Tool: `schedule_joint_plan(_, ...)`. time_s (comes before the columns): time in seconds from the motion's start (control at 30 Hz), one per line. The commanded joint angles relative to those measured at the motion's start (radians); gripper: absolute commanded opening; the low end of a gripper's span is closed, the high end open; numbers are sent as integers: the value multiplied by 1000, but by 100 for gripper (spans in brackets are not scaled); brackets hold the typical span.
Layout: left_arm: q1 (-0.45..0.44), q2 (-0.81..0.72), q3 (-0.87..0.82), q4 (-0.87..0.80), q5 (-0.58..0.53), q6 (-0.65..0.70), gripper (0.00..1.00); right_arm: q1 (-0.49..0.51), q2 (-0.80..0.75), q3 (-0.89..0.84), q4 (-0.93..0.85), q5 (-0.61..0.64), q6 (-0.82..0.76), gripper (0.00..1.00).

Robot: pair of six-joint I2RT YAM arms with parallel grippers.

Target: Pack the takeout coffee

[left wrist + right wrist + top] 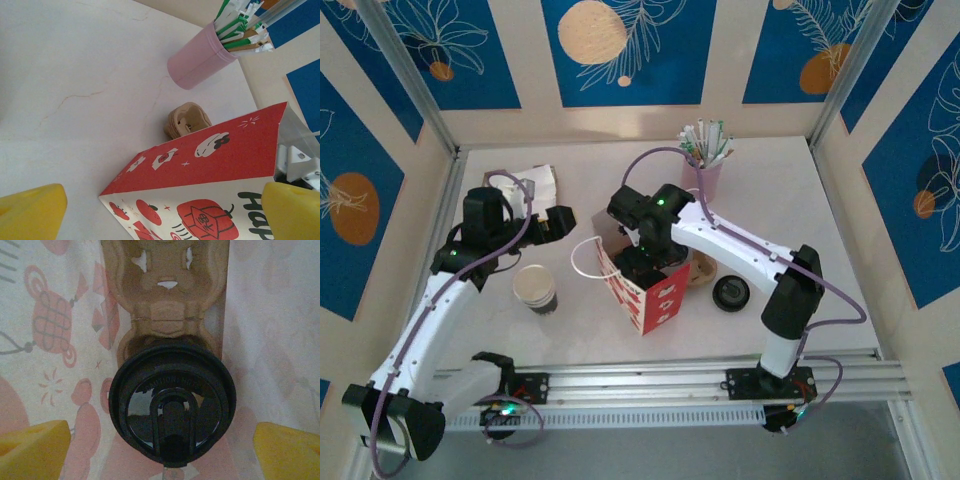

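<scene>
Inside the red-and-white bag (pixel 645 292), the lidded coffee cup (pixel 172 402) sits at the six o'clock end of a cardboard carrier (pixel 167 295). The right gripper (pixel 160 447) hangs open over it. The left gripper (pixel 161 212) is open at the bag's ten o'clock.

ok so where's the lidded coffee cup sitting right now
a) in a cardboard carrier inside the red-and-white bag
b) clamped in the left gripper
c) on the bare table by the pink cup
a, the right wrist view looks down on the black lid of the takeout coffee seated in a cardboard carrier, with the printed walls of the bag on both sides
</scene>
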Motion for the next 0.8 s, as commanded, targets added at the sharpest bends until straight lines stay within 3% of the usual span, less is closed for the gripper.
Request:
schedule_joint_plan(0.0, 5, -19, 41, -13, 27, -4, 100, 10, -40, 37, -34, 11, 20, 94)
schedule_joint_plan(0.77, -11, -49, 96, -32, 33, -14, 100, 35, -108, 95, -41, 51, 35, 94)
